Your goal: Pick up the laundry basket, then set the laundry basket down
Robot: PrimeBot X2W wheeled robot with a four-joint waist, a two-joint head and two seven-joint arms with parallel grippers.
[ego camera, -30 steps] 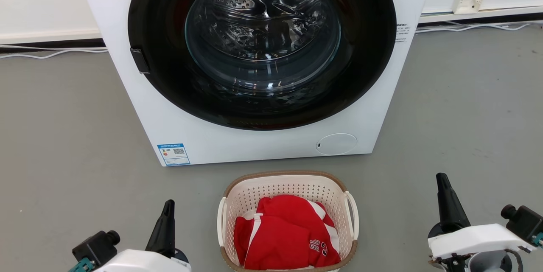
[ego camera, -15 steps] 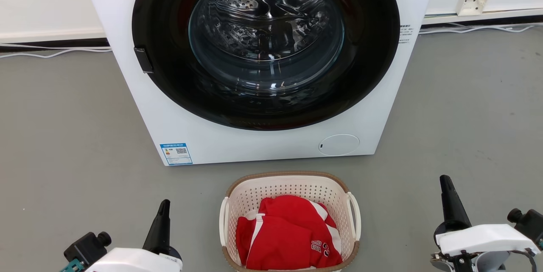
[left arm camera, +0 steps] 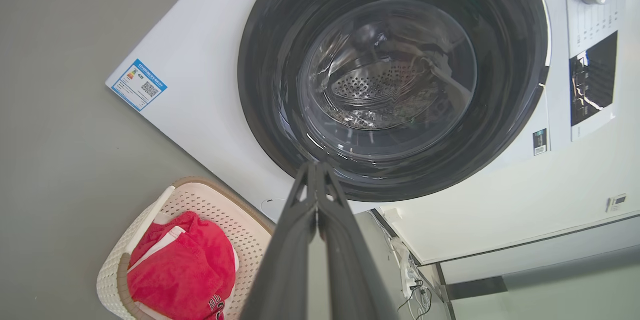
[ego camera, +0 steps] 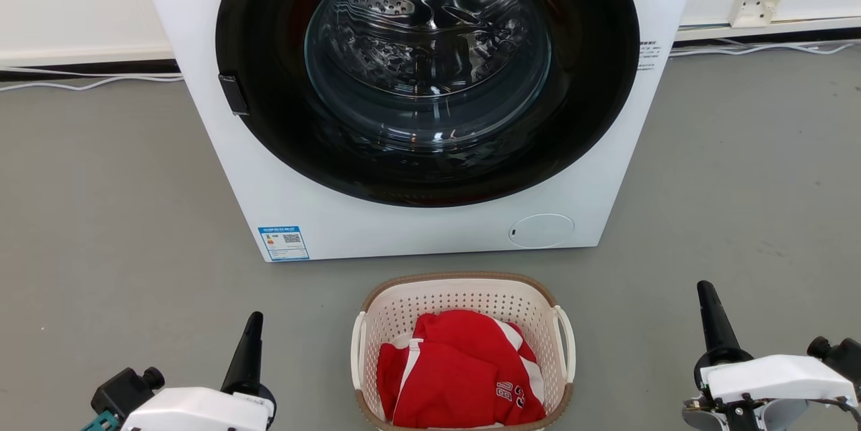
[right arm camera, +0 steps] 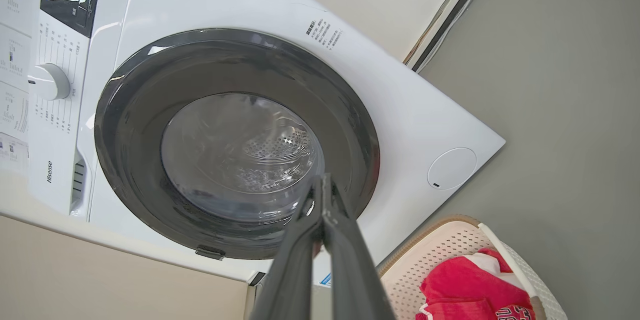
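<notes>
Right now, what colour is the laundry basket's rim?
The rim is brown with a woven look; the head view shows it best.

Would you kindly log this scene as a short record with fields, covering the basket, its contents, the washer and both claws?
basket: upright on the floor, in front of the washer, not held
contents: red garment with white trim
washer: white front loader, behind the basket
left claw: shut, left of the basket, apart from it
right claw: shut, right of the basket, apart from it
task stage: basket not yet picked up
</notes>
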